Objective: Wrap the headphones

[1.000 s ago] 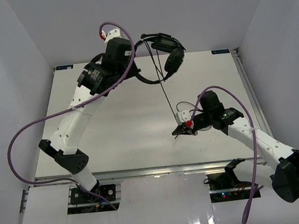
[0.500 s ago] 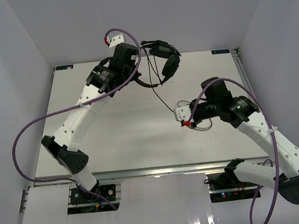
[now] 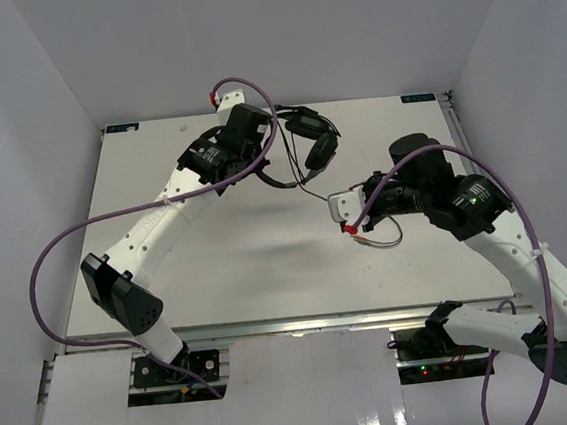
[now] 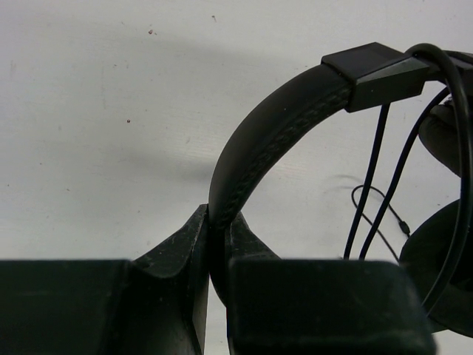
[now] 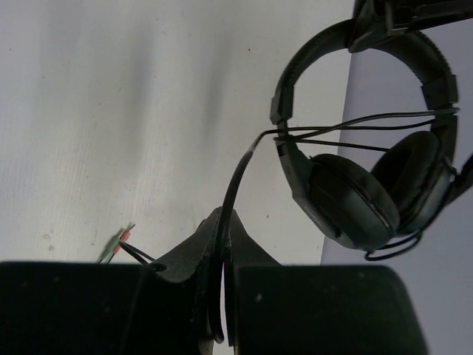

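The black headphones (image 3: 314,139) hang in the air over the far middle of the table. My left gripper (image 3: 268,134) is shut on their headband (image 4: 281,126), pinched between the jaws in the left wrist view (image 4: 218,229). Both cups (image 5: 355,192) hang below, with strands of cord (image 4: 377,170) across them. My right gripper (image 3: 330,198) is shut on the thin dark cord (image 5: 240,174) a short way from the cups, which runs up from the jaws (image 5: 224,222). The cord's end with small pink and green plugs (image 5: 118,240) lies on the table behind the jaws.
The white table (image 3: 217,249) has a slack loop of cord (image 3: 381,235) lying under my right wrist. Purple robot cables (image 3: 57,254) arc off both arms. Grey walls enclose the table on three sides.
My left arm has brought the headphones lower and toward the table's middle. My right gripper has moved up along the cord toward the cups, so the stretch between them is shorter.
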`<state>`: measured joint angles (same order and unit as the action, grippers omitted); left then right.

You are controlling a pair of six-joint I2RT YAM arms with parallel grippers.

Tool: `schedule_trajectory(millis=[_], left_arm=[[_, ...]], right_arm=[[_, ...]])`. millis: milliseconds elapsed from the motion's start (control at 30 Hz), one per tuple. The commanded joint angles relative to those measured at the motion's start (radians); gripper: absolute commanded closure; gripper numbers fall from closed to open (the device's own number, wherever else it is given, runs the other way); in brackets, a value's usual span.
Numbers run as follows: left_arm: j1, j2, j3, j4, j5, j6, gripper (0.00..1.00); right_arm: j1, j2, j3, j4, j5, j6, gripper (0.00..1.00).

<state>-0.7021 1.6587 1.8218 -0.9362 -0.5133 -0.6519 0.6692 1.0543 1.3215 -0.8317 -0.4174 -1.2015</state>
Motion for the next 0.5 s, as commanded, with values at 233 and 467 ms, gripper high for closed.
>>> schedule_trajectory(millis=[233, 467], left_arm=[[0.004, -0.110, -0.178, 0.128, 0.072, 0.011, 1.00], [0.001, -0.122, -0.237, 0.143, 0.152, 0.033, 1.00]], right_arm=[[0.029, 0.015, 0.065, 0.170, 0.165, 0.045, 0.92], [0.043, 0.012, -0.020, 0.326, 0.286, -0.005, 0.90]])
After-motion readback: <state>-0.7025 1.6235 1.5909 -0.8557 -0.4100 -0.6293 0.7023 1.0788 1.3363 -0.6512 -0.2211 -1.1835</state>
